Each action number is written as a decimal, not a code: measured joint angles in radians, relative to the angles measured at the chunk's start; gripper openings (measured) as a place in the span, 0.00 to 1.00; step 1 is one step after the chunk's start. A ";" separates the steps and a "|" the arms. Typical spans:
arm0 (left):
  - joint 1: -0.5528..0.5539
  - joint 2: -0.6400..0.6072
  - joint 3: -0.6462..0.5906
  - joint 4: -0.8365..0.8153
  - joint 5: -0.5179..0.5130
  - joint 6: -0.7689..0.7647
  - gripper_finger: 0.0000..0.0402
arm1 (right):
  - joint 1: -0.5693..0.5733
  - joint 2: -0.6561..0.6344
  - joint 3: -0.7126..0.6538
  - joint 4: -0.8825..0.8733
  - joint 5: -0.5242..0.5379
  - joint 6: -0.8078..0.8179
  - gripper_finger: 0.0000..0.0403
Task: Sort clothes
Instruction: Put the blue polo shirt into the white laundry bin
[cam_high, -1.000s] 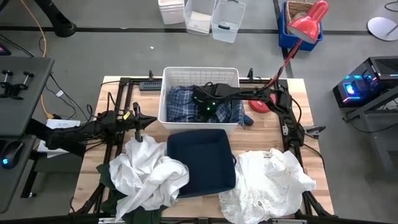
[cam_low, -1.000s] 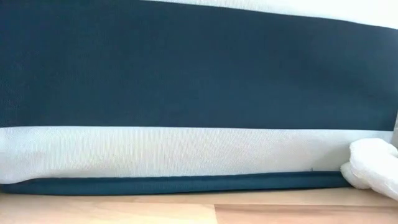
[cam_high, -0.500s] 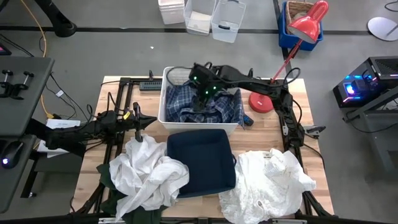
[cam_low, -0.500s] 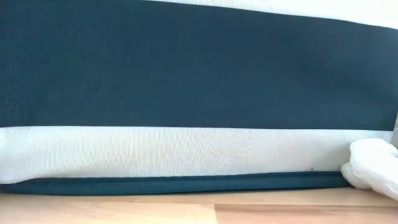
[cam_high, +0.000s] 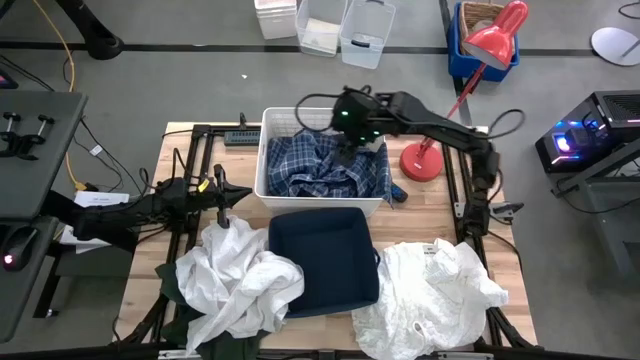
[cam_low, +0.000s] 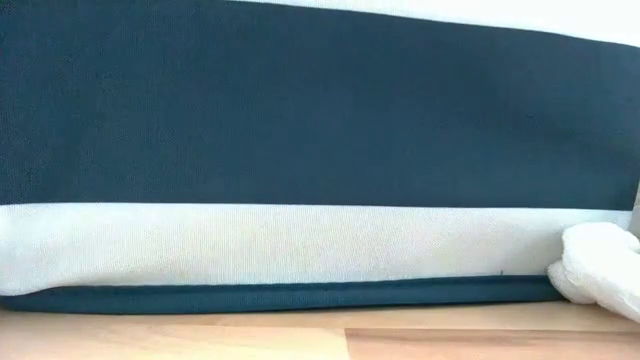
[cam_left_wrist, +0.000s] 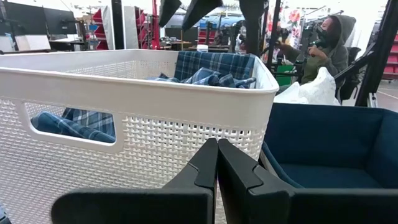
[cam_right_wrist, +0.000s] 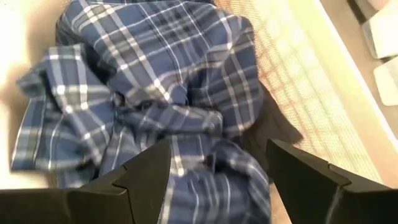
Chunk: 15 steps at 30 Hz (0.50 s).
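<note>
done: plaid shirt (cam_high: 325, 168) in basket (cam_high: 271, 120).
left: white piles (cam_high: 240, 280) beside bin (cam_high: 322, 255), which looks empty.
right gripper (cam_right_wrist: 211, 165): above basket, spread wide, holding nothing.
left gripper (cam_left_wrist: 217, 163): beside basket, pressed together, holding nothing.

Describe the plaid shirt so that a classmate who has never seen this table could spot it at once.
Find the white slatted basket at the table's far edge, behind the navy bin. The plaid shirt lies crumpled inside it, under the open right claw. It alone is blue-and-white checked; the clothes nearer the front are plain white or dark green.
</note>
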 joint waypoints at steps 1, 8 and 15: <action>0.000 0.000 0.000 0.000 0.000 0.000 0.00 | 0.001 -0.040 -0.045 0.011 0.004 0.011 0.65; 0.000 0.000 0.000 0.000 0.000 0.000 0.00 | 0.030 -0.382 -0.427 0.113 0.008 0.123 0.65; 0.000 0.000 0.000 0.000 0.000 0.000 0.00 | 0.119 -0.727 -0.769 0.190 0.002 0.284 0.65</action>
